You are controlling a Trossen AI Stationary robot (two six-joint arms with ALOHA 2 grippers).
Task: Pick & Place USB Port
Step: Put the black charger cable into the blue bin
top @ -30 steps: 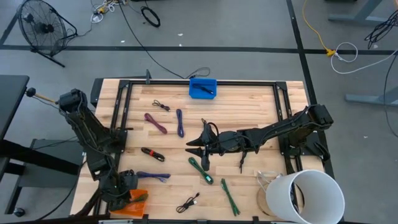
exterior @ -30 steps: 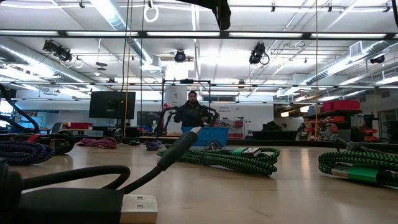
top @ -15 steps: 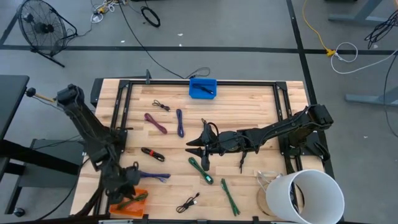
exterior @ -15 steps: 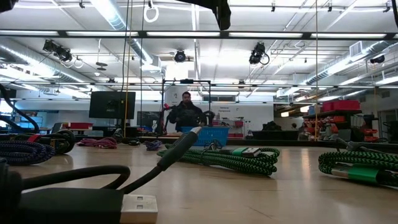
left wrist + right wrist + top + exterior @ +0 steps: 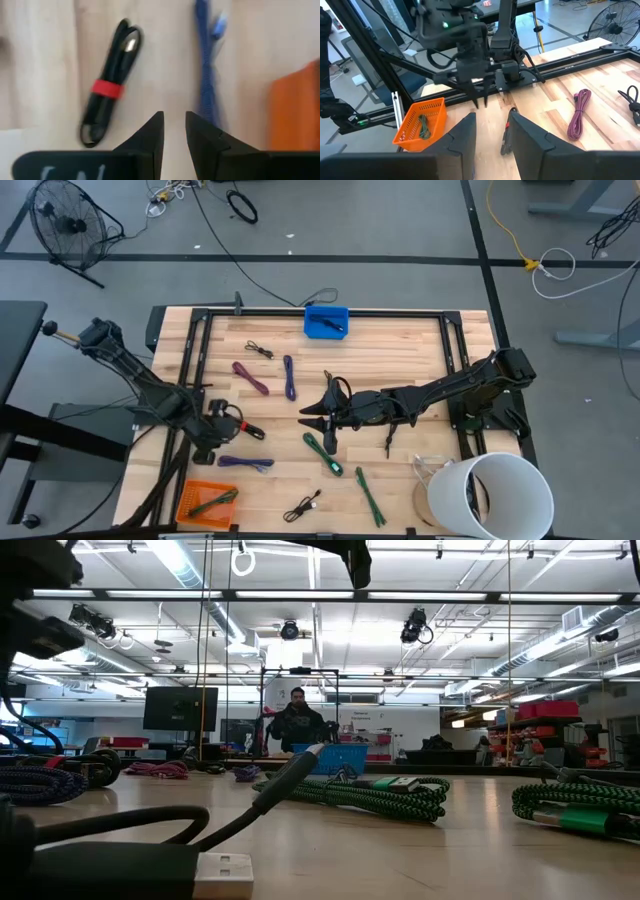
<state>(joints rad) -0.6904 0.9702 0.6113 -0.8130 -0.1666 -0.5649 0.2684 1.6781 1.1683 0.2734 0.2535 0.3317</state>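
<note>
Even, bright overhead light – the table [image 5: 400,350] throws only soft, short shadows in the high view. In the low view, ceiling strip lights [image 5: 190,565] glare toward 11 o'clock and the near plug [image 5: 222,875] is soft. The left wrist view is blurred throughout – the cables lose their edges.

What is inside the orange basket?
The orange basket holds one coiled green cable, also visible from above. Its mesh walls hide part of the floor, so anything smaller beneath the cable cannot be seen.
</note>
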